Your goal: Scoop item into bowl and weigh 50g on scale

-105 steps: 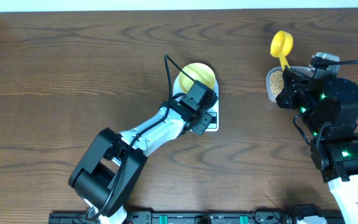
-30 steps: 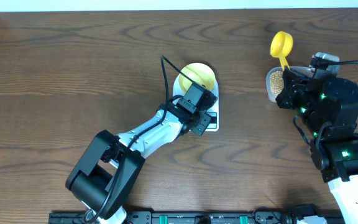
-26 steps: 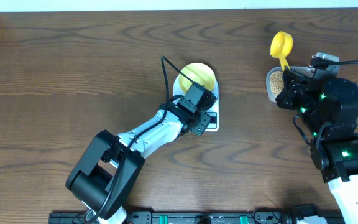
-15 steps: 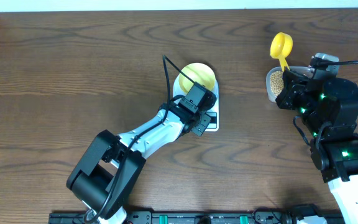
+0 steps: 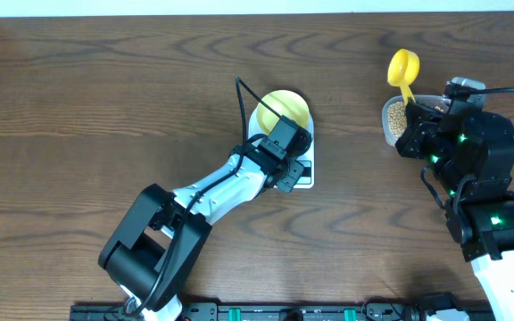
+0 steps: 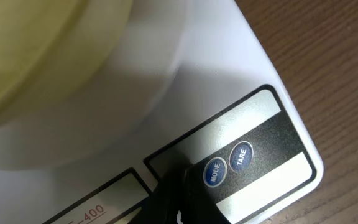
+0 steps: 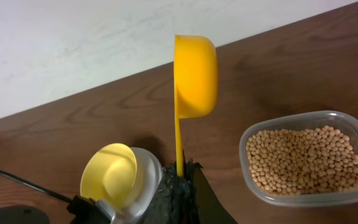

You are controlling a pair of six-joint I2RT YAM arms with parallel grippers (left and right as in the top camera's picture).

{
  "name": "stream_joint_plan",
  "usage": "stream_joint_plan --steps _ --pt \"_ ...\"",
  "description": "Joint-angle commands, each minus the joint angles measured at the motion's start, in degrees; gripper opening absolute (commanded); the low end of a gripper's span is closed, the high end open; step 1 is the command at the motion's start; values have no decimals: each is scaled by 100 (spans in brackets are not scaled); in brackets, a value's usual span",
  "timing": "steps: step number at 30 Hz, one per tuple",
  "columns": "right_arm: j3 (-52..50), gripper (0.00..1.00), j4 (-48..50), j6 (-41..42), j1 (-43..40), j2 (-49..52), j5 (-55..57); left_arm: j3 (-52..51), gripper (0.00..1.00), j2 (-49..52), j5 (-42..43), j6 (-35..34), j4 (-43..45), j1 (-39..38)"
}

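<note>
Both arms are engaged: my left claw (image 6: 179, 191), pinched together, sits at the scale (image 6: 229, 68)'s MODE button (image 6: 213, 172); my right claw (image 7: 180, 173), well apart from the scale, clamps a scoop (image 7: 194, 74).

The bench (image 5: 105, 98) is dark wood, grain plain, low sheen. The scale (image 6: 229, 74) is smooth white plastic with glossy blue buttons (image 6: 241, 155). The bowl (image 6: 36, 50) looks smooth, faintly shiny. The scoop (image 7: 194, 74) is glossy yellow plastic, the tub (image 7: 309, 198) clear plastic, the beans (image 7: 303, 158) matt and smooth.
</note>
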Motion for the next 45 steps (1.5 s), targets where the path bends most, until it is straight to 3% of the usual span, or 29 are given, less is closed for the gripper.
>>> stream_joint_plan --steps 1,32,45 --pt "105 1 -13 55 -13 -4 48 -315 7 638 -404 -96 -280 79" --pt "105 1 -55 55 -13 -4 46 -323 7 839 -404 -181 -691 79" --pt "105 1 -55 55 -13 -4 48 -107 7 -417 -195 -177 -688 79"
